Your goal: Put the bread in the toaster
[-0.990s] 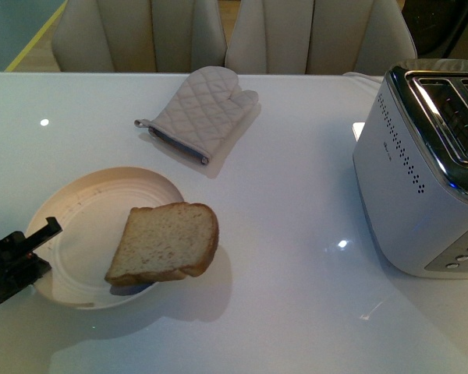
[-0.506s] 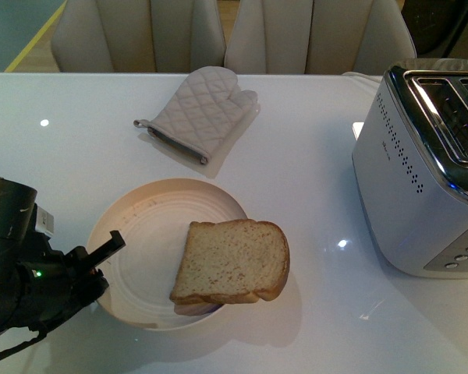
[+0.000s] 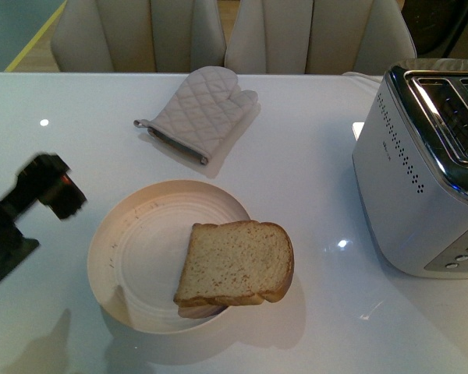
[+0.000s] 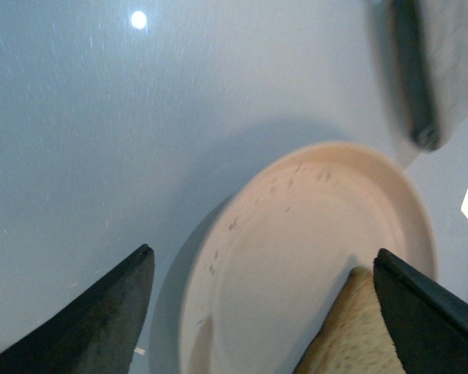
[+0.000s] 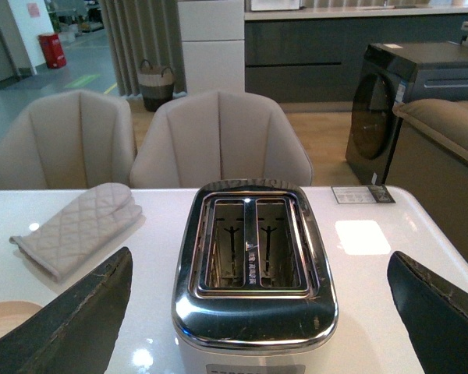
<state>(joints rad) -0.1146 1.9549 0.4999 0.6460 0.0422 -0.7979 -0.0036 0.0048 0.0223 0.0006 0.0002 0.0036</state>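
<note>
Bread point(image 3: 234, 262) is lying on plate point(image 3: 140, 238); left gripper point(image 4: 261, 251) and right gripper point(image 5: 259, 255) are gaping wide, holding nothing.

Home-style kitchen and dining area, glossy white desk point(image 3: 296, 164) carrying toaster point(image 5: 254, 315) and quilted oven mitt point(image 3: 199, 111), padded beige chairs point(image 5: 218, 140) behind, dark counter cabinets point(image 5: 312, 47), dark front-loading machine point(image 5: 390, 101), curtains point(image 5: 140, 31), woven basket point(image 5: 152, 78).

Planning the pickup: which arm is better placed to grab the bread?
Left. The left gripper is open, facing the plate and bread; the right gripper, also open, faces the toaster, with no bread in its view.
</note>
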